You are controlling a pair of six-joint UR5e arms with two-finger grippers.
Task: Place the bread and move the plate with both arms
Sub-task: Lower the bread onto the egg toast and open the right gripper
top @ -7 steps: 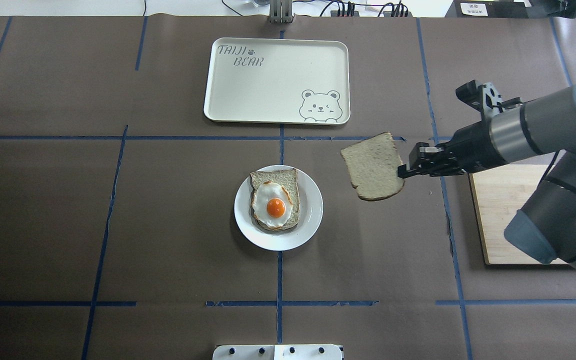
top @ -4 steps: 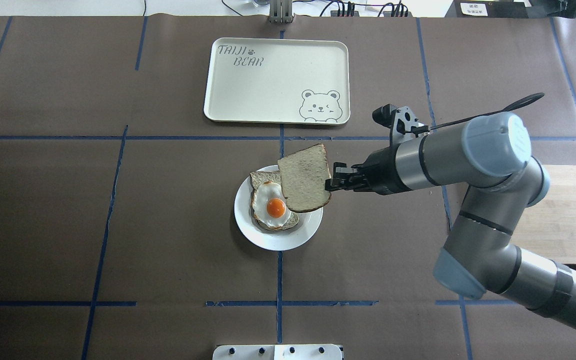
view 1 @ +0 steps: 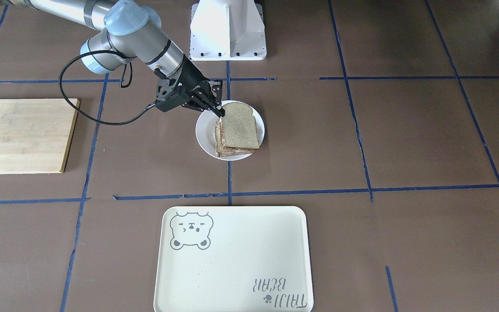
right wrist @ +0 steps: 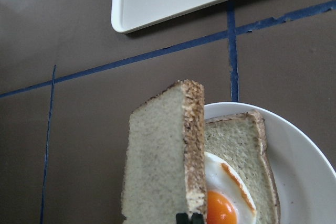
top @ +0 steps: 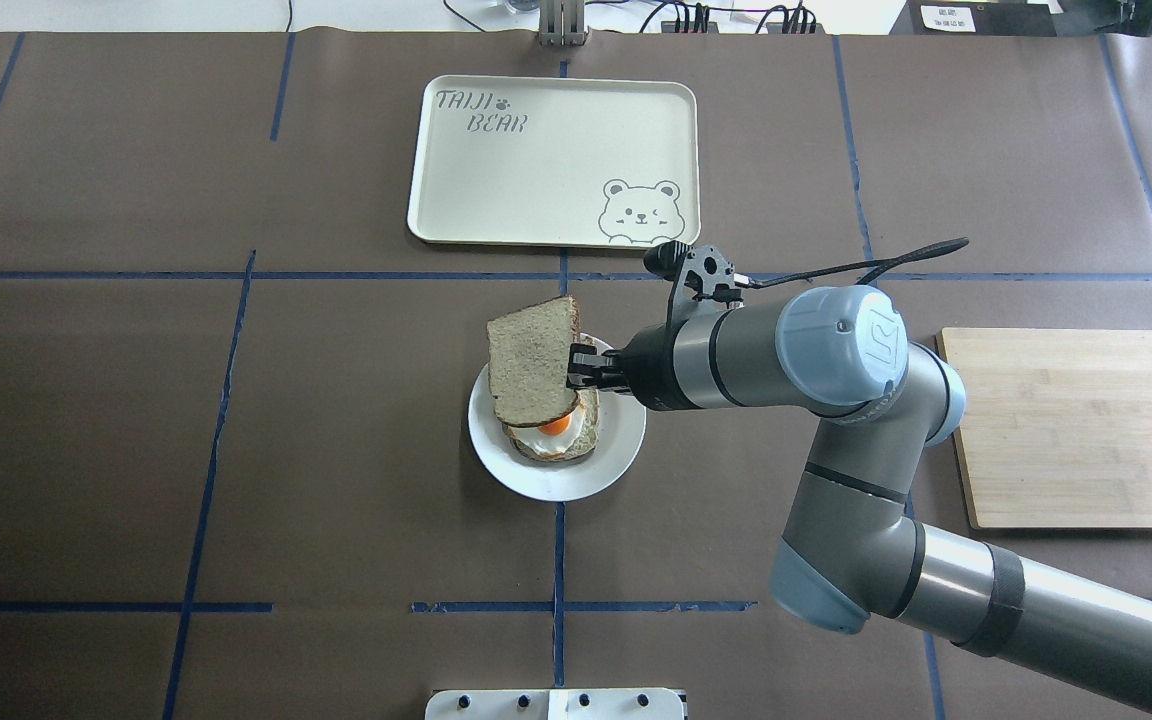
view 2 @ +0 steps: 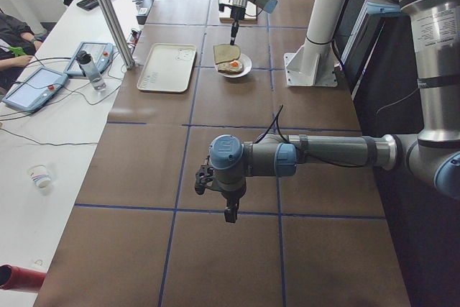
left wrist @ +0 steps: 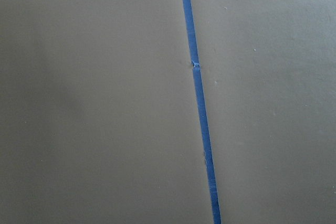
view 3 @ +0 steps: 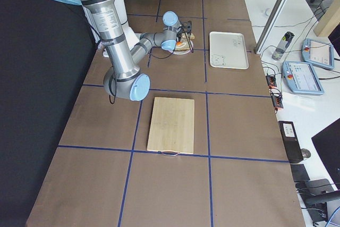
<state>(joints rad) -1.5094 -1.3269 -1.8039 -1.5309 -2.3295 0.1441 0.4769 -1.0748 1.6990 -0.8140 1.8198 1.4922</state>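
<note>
Brown tabletop (top: 86, 450) gridded in blue tape (top: 586, 606) bears the plate (top: 536, 482).

I see pale tan bread (top: 533, 360) with dark brown crust, a white plate (top: 621, 445), a cream bear-printed tray (top: 536, 170).

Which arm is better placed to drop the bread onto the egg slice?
Right: the right pincer holds the bread over the egg slice on the plate; the left pincer hangs far off, over the table.
</note>
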